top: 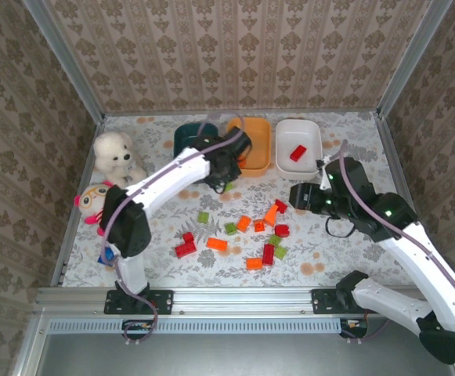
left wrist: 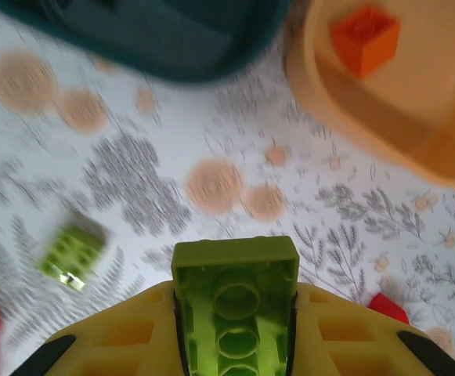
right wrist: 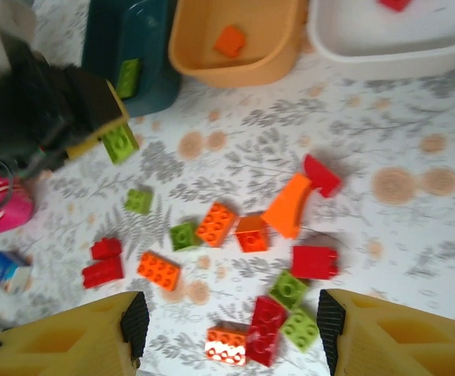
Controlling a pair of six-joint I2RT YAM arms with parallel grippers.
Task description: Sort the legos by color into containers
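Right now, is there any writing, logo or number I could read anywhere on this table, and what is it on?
No text here is readable.
The small blue box near the table's edge: a pale printed patch, too blurred to read.
The green lego nearest the left wrist camera: no lettering can be made out on it.

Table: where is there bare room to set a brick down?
Bare: between the plush bear and the teal tub, and along the near edge in front of the loose bricks. Crowded: the middle, where those bricks lie scattered.
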